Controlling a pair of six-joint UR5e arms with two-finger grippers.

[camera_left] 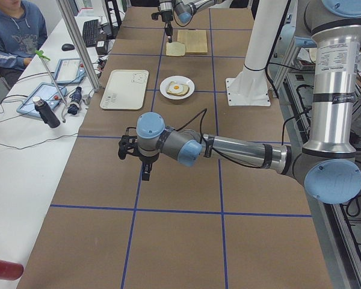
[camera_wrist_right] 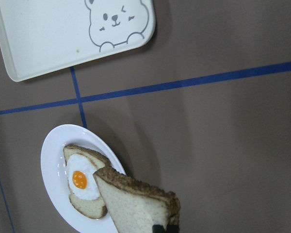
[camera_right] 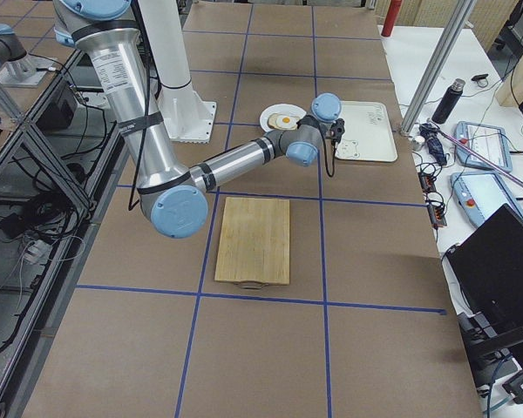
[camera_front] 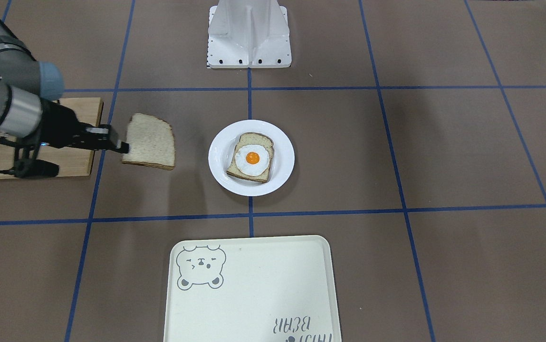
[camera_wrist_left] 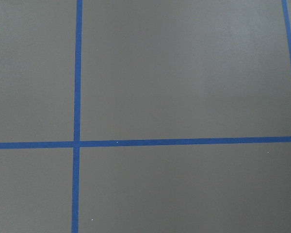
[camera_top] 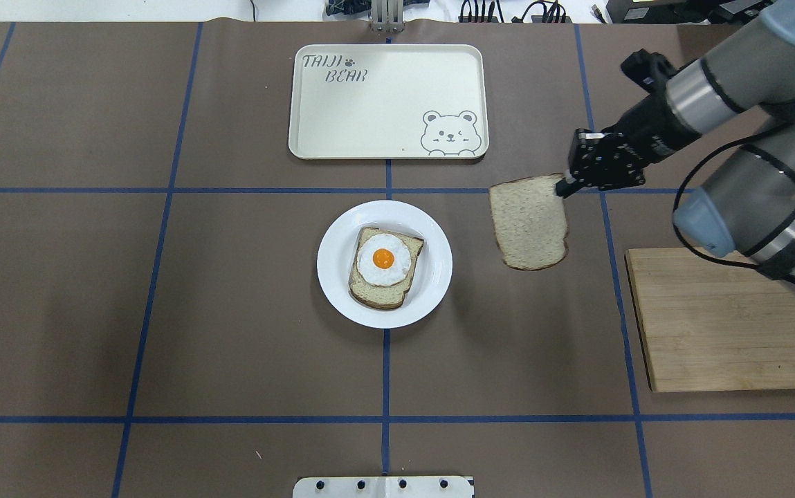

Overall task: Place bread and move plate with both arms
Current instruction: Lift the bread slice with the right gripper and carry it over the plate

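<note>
The bread, a plain pale slice with a brown crust, hangs tilted above the table between the wooden board and the plate. My right gripper is shut on its far corner. From the front, the bread sticks out from that gripper toward the plate. The round white plate sits at the table's middle and holds a slice topped with a fried egg. My left gripper hovers low over bare table far from the plate; I cannot tell whether it is open or shut.
A cream tray with a bear drawing lies beyond the plate. The wooden cutting board lies under my right arm. A white metal stand sits at the robot's side of the table. A person sits at a side bench.
</note>
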